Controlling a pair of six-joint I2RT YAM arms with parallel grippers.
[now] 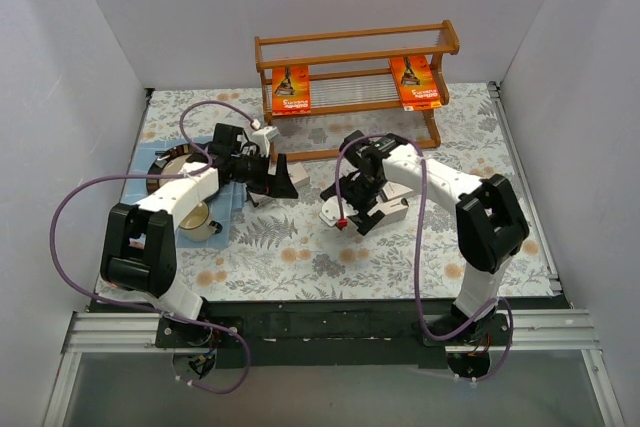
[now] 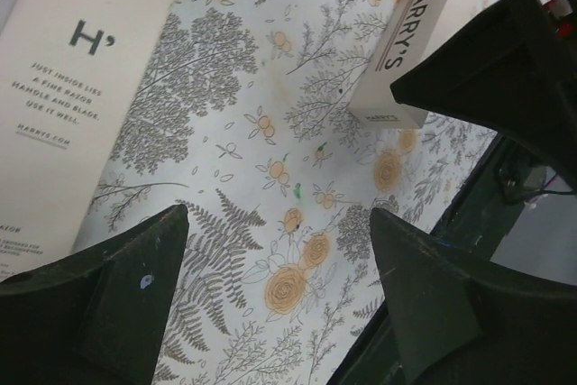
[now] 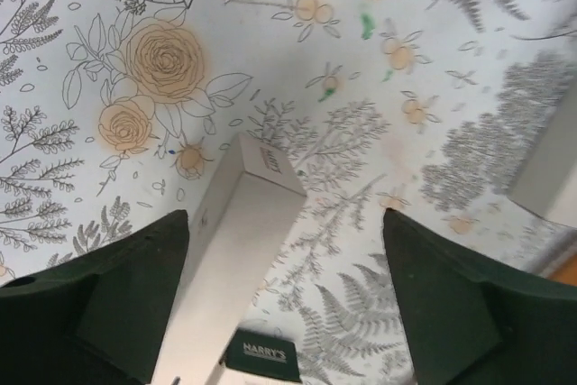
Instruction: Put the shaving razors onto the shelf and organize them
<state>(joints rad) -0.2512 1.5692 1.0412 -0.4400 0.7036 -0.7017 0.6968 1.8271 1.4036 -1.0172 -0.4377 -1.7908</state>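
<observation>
Two orange razor packs (image 1: 291, 90) (image 1: 415, 82) stand on the lower tier of the wooden shelf (image 1: 355, 47) at the back. My left gripper (image 1: 278, 179) (image 2: 279, 254) is open and empty over the cloth, with a white box marked "H'" (image 2: 81, 105) to its left and a white HARRY'S box (image 2: 415, 38) ahead. My right gripper (image 1: 343, 212) (image 3: 284, 259) is open low over a slim white box (image 3: 239, 250) (image 1: 330, 212), which lies between the fingers close to the left one. Another white box (image 3: 552, 164) lies at the right edge.
A cream mug (image 1: 200, 222) stands by the left arm on a blue cloth (image 1: 228, 199), with a dark round dish (image 1: 165, 162) behind it. A dark green HARRY'S box end (image 3: 261, 353) lies under my right gripper. The floral tablecloth (image 1: 300, 257) covers the table.
</observation>
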